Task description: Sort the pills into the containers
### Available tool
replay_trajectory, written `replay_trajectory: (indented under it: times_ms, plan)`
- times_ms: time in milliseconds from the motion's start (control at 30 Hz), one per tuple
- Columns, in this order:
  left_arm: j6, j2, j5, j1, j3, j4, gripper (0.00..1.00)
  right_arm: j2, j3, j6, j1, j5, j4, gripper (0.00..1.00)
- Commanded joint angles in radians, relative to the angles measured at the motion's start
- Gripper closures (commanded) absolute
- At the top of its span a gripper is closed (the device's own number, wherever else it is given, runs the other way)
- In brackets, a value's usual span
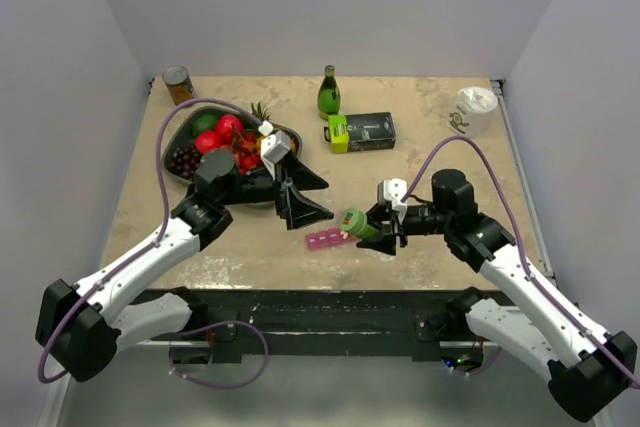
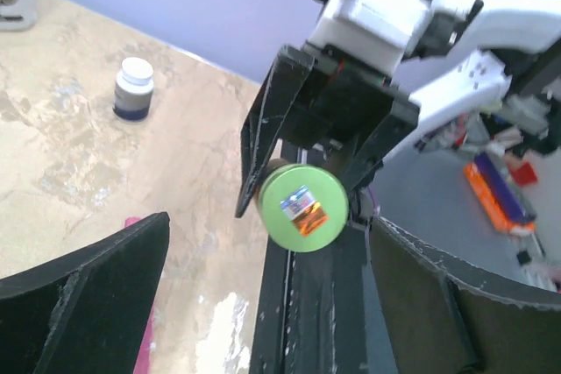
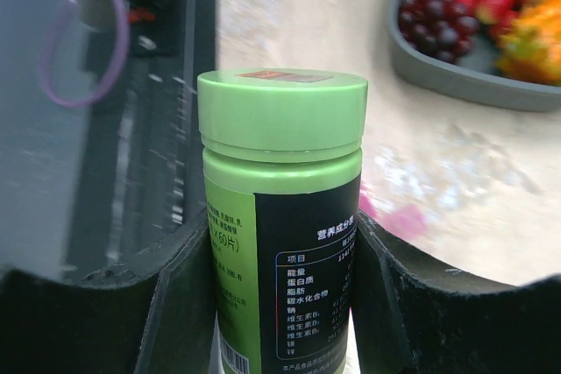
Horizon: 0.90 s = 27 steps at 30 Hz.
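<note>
We grip the green bottle point(image 1: 356, 223), tipped sideways, in the right claw point(image 1: 378, 230); the left claw point(image 1: 326, 199) gapes wide, empty. The pink organiser point(image 1: 325, 240) lies by the surface's point(image 1: 420, 107) near edge, seemingly under the bottle.

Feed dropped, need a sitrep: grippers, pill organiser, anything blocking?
Right gripper shut on green bottle, cap on. Left gripper open, facing it. Pink organiser on table, untouched. Nothing in the way.

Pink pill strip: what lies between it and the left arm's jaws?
Only bare table between the pink pill strip and the left arm's open jaws, seen in the top view.
</note>
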Motion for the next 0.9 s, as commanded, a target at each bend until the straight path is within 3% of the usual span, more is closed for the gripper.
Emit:
replay_trajectory:
  times_ms: [0,100,233,500,667,867]
  plan:
    - [-0.268,-0.055,-0.142,0.018,-0.083,0.159,0.01,-0.031,0.068,-0.295,0.002,0.169,-0.103,1.00]
    - [-0.479,-0.038,-0.225,0.018,-0.148,0.239,0.01,-0.038,0.074,-0.361,0.003,0.362,-0.064,1.00]
    - [-0.649,0.062,-0.289,0.016,-0.169,0.352,0.01,-0.025,0.036,-0.481,0.005,0.621,0.085,1.00]
    - [-0.704,0.302,-0.371,0.002,-0.006,0.399,0.05,-0.012,0.007,-0.584,0.008,0.694,0.177,1.00]
    - [-0.756,0.415,-0.337,-0.022,0.072,0.501,0.08,-0.002,-0.015,-0.597,0.009,0.706,0.225,1.00]
    - [-0.760,0.498,-0.323,-0.038,0.150,0.500,0.09,0.013,-0.021,-0.614,0.014,0.727,0.257,1.00]
